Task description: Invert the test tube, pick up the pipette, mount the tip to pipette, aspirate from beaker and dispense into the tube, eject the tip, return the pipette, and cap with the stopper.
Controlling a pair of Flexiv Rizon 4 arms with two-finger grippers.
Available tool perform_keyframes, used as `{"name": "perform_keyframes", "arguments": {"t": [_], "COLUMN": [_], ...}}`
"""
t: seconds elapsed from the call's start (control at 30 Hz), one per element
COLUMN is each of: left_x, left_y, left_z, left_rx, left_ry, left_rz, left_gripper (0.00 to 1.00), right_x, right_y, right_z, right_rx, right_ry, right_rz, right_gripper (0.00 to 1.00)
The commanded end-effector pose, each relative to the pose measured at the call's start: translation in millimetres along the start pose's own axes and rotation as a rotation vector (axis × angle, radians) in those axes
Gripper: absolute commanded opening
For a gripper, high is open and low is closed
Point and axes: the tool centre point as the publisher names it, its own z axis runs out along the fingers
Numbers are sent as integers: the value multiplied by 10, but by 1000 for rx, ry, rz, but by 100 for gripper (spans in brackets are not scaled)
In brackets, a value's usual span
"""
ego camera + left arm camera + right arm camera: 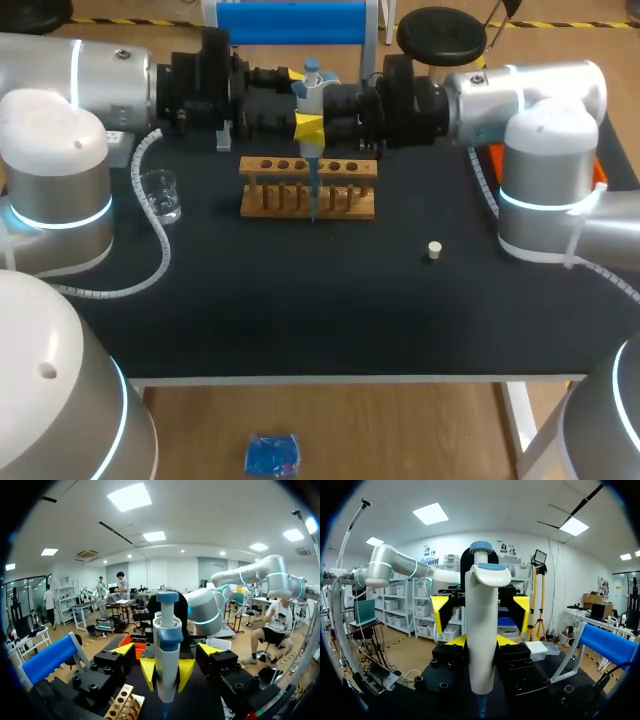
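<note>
One pipette (312,108) stands upright where your two arms meet, its blue tip (313,205) pointing down at the middle of the wooden rack (345,200). Whether the tip sits in a tube cannot be told. Your right gripper (480,641) pinches the pipette body from both sides. Your left gripper (165,651) faces it, fingers spread wide. The beaker (160,195) stands well off toward your left arm, the stopper (434,250) nearer your right. No lettering on the pipette is legible.

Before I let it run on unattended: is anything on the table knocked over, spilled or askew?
Nothing stands out. The beaker stands upright, the rack sits square, the stopper sits apart from it, and no spill shows. The right gripper holds the pipette upright above the rack.
</note>
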Motion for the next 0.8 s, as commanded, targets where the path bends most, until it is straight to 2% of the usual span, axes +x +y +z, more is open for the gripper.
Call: {"name": "perform_keyframes", "arguments": {"t": [0.03, 0.23, 0.37, 0.6, 0.8], "left_x": [-9, -9, -9, -9, -9], "left_y": [5, 5, 5, 5, 5], "left_z": [0, 0, 0, 0, 0], "left_rx": [1, 1, 1, 1, 1], "left_ry": [2, 2, 2, 2, 2], "left_rz": [1, 1, 1, 1, 1], "left_gripper": [100, 100, 100, 100, 100], "right_x": [-28, -81, -112, -92, -117], "right_y": [8, -7, -8, 75, 55], "right_z": [-143, -484, -837, -1579, -2234], "right_rx": [24, 38, 28, 40, 53], "right_ry": [31, 72, 98, 82, 12], "right_rz": [5, 17, 26, -7, -8], "right_gripper": [0, 0, 0, 0, 0]}}
